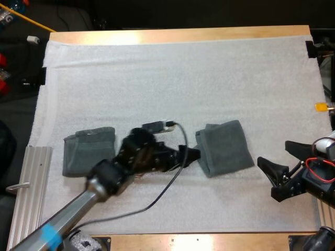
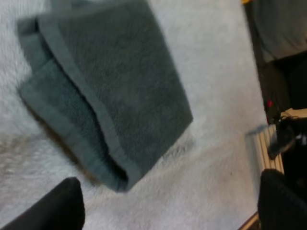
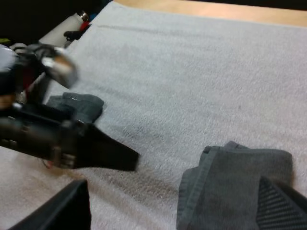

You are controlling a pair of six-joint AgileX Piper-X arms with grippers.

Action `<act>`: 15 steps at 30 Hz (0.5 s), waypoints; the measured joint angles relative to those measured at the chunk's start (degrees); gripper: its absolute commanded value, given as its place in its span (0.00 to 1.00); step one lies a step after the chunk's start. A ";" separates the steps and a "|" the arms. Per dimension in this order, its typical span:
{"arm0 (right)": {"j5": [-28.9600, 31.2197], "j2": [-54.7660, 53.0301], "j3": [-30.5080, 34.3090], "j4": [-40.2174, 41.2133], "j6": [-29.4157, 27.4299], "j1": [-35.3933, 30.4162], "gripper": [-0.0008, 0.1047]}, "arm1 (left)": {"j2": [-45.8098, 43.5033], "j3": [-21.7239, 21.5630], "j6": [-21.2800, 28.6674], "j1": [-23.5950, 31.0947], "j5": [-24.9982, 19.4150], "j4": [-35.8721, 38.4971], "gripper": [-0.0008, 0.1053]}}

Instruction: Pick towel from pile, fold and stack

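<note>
- Folded towel (image 1: pixel 225 147) lies mid-mat, at three o'clock from the left gripper (image 1: pixel 194 155).
- Left gripper's fingers are spread, empty, just beside the towel's edge: it's the nearer arm.
- Right gripper (image 1: pixel 272 152) is also spread, near the towel's four o'clock corner.

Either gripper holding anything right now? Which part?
Nothing held. Left gripper open beside the folded dark grey-green towel; right gripper open, clear of it.
</note>
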 measured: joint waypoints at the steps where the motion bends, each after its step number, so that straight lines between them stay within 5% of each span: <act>1: 0.00 0.00 0.00 -0.04 0.00 0.00 0.66 | 2.18 -0.20 -0.79 -0.44 0.00 -0.93 0.68; 15: 0.00 0.00 0.00 6.41 -0.09 0.00 0.66 | 24.54 -9.19 -3.20 -1.06 0.63 -2.99 0.67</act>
